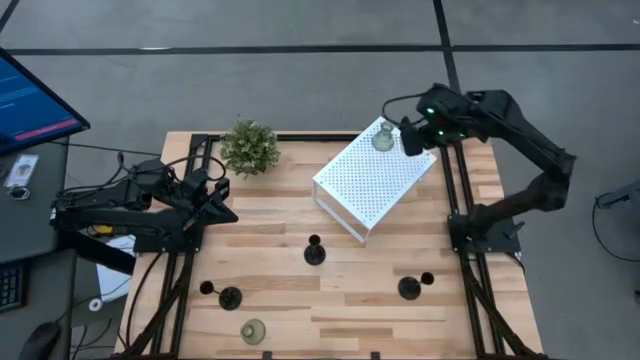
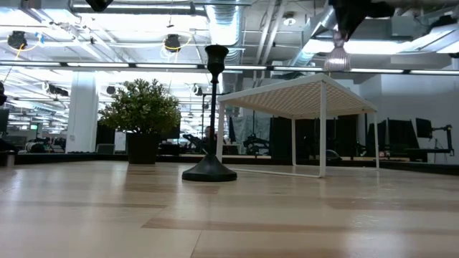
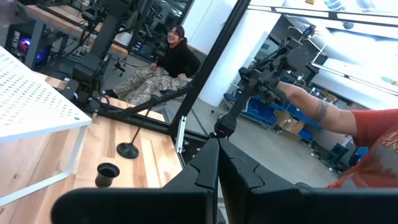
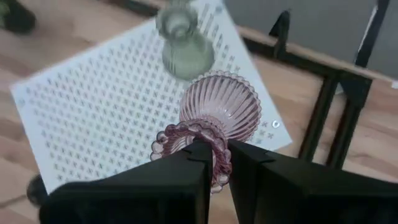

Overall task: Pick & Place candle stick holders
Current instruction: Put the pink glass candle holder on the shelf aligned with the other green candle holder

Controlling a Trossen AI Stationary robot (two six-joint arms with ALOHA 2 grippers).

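Pink candle stick holder (image 4: 219, 115), pinched at its scalloped rim by the right hand (image 4: 214, 163), hangs over the white perforated box (image 1: 372, 180) beside a greenish-grey holder (image 4: 183, 46). Such a thin rim grip risks slipping. Left hand (image 3: 217, 163) waits closed, empty, at the counter's (image 1: 300, 275) edge.

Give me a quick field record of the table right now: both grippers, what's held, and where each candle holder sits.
right gripper: shut on the pink glass holder, above the far corner of the white perforated box
left gripper: shut, holding nothing, at the table's left edge
greenish glass holder on box: standing on the far corner of the box top
greenish glass holder on table: near edge, left
black holders: one mid-table, one near left, one near right
potted plant: far left
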